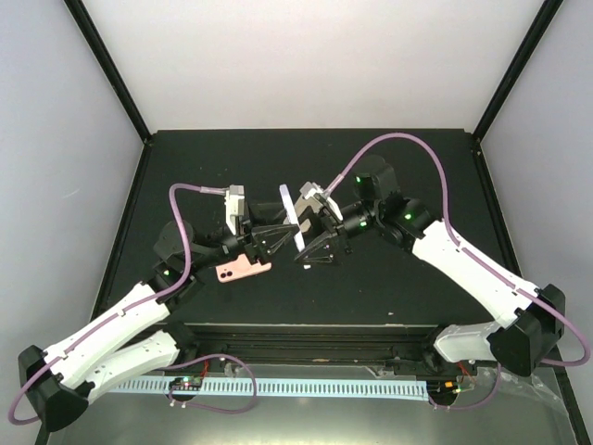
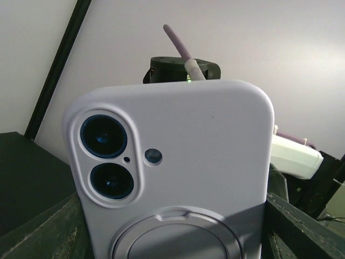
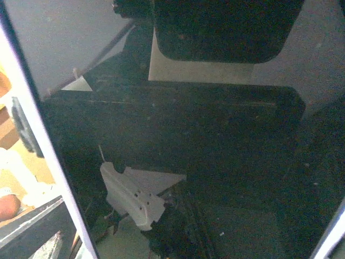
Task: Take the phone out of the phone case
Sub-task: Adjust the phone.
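Item: phone (image 3: 205,140), seated in a pale lavender-white phone case (image 2: 210,145). Stands on edge over the middle of the black desk (image 1: 398,287), between the two claws, thin side turned to the overhead camera. Not yet separated from the case. Shows, on the case back in the left wrist view, two stacked lenses at 9 o'clock, a small round flash just beside them and a ring plate at 6 o'clock. Shows, in the right wrist view, only dark glossy glass across nearly the whole frame, with the pale case rim running down the 9 o'clock side and cutting the 4 o'clock corner. Left claw (image 1: 281,237): sits at 8 o'clock of the phone, jaws fairly wide, holds the cased phone across its width, dark fingers (image 2: 307,229) against both lower flanks of the case. Right claw (image 1: 311,243): sits at 4 o'clock of the phone, faces the screen at close range, jaws spread wide; cannot tell whether either finger touches the phone. Pink phone-shaped item (image 1: 243,270): lies flat on the desk at 7 o'clock of the phone, just beside the left claw, apart from the phone. Purple cables (image 1: 408,139): loop from each wrist back toward its arm.
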Robot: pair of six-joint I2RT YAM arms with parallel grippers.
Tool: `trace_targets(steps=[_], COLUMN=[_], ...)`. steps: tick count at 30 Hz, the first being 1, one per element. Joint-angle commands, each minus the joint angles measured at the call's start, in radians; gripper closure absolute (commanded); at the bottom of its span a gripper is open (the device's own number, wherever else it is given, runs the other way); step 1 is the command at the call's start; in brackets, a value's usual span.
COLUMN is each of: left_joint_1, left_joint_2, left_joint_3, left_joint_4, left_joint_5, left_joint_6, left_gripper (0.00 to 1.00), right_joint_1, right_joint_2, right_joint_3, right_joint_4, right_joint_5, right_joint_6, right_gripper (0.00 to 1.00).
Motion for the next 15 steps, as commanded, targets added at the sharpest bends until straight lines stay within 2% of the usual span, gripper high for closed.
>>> trace_targets(steps=[1, 5, 8, 11, 15], left_joint_1=[0.006, 0.006, 0.006, 0.006, 0.003], left_joint_2=[-0.024, -0.038, -0.058, -0.098, -0.133], left_joint_3=[-0.002, -0.009, -0.005, 0.007, 0.049], left_joint_4=[0.077, 0.068, 0.009, -0.098, -0.318], left_joint_5=[-0.007, -0.027, -0.075, -0.157, -0.283], left_joint_6=[0.001, 0.025, 0.057, 0.082, 0.083], left_gripper=[0.36, 0.33, 0.03, 0.01, 0.01], right_joint_1=[0.015, 0.015, 0.015, 0.014, 0.015], right_joint_2=[-0.035, -0.048, -0.064, -0.089, -0.121], right_joint_3=[-0.023, -0.029, -0.03, -0.014, -0.032], right_joint_4=[0.127, 0.117, 0.071, -0.032, -0.119], right_joint_5=[-0.005, 0.038, 0.12, 0.322, 0.636], right_joint_6=[0.094, 0.085, 0.048, -0.041, -0.164], right_gripper=[0.05, 0.23, 0.25, 0.25, 0.26])
